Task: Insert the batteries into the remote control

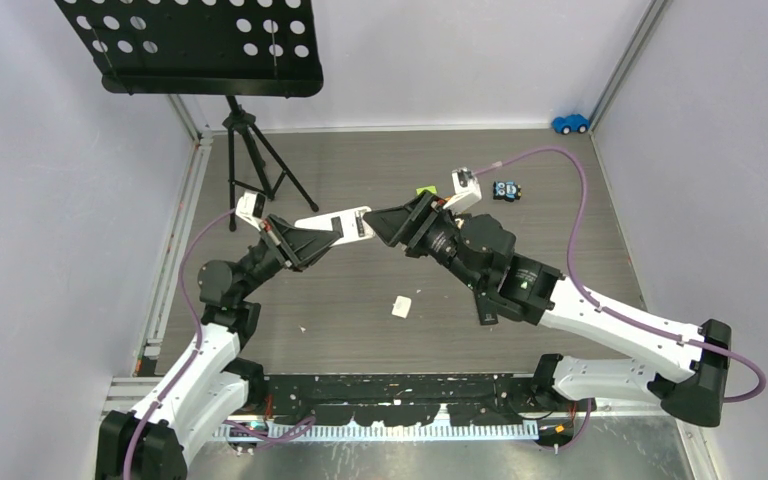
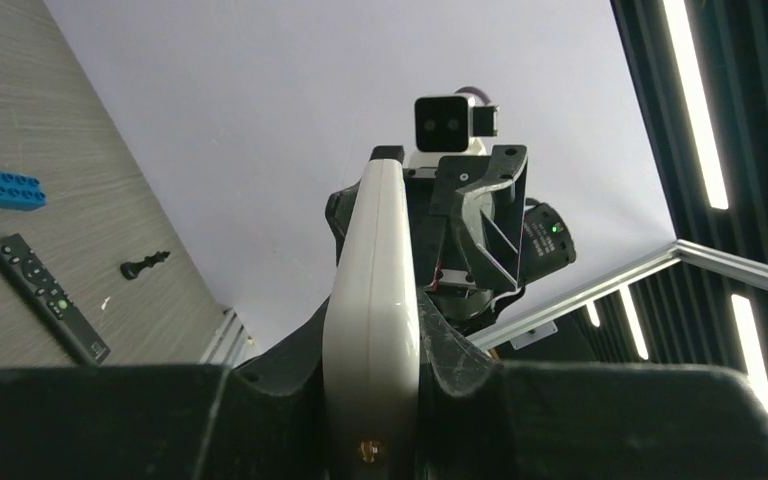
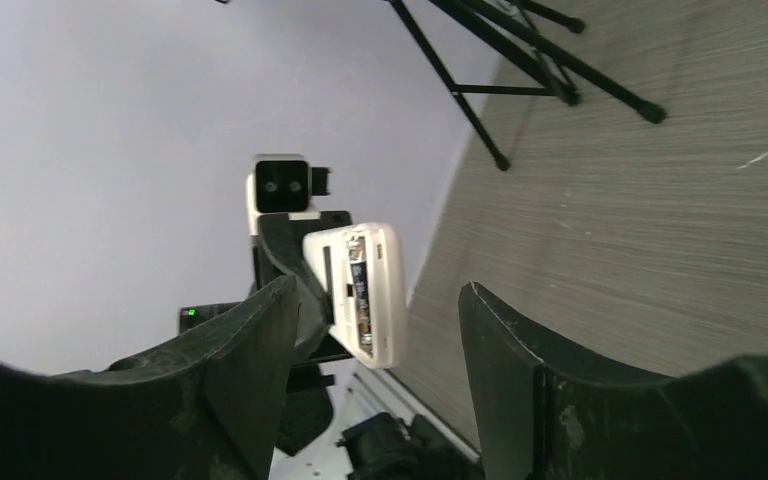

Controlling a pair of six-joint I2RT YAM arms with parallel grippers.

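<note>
My left gripper [image 1: 332, 234] is shut on a white remote [image 1: 345, 221] and holds it above the table, its free end towards my right gripper [image 1: 376, 224]. In the left wrist view the remote [image 2: 375, 290] stands edge-on between the fingers [image 2: 465, 365]. In the right wrist view the remote [image 3: 363, 290] shows its open battery compartment with a dark battery [image 3: 361, 293] in it. My right gripper [image 3: 375, 330] is open and empty, its jaws either side of the remote's end without touching. The orange battery is out of view.
A small white cover piece [image 1: 401, 307] lies on the table in front. A black remote [image 2: 47, 298], a blue brick [image 2: 3, 188] and a black chess piece lie on the floor. A music stand tripod [image 1: 252, 150] stands back left, a toy car [image 1: 570, 123] back right.
</note>
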